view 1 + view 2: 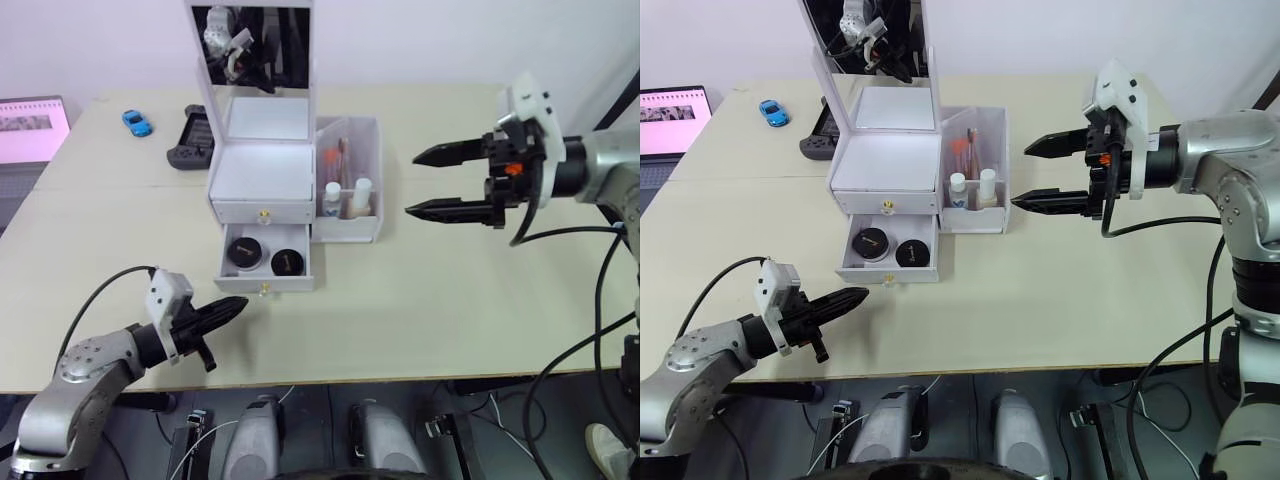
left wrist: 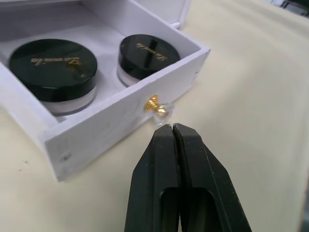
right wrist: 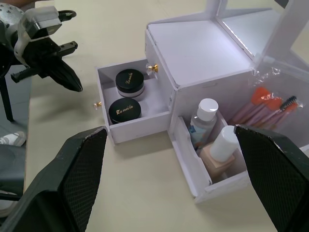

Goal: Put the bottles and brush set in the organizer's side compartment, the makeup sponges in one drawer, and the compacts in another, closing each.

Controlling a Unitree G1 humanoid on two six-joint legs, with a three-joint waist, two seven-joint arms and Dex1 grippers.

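My left gripper (image 2: 172, 126), fingers together, sits at the gold knob (image 2: 155, 104) of the open lower drawer (image 1: 266, 262) holding 2 compacts (image 1: 243, 253); my right gripper (image 1: 432, 182) hovers apart beside the organizer (image 1: 262, 170).

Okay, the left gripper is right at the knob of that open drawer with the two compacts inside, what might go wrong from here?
1. The left gripper, shut, meets only the small gold knob, at the middle of the lower drawer's front; an off-centre push might skew and jam it.
2. The fingertips could slip off the knob, leaving the drawer open.
3. A hard shove might slide the light organizer and tip the bottles in its side compartment.
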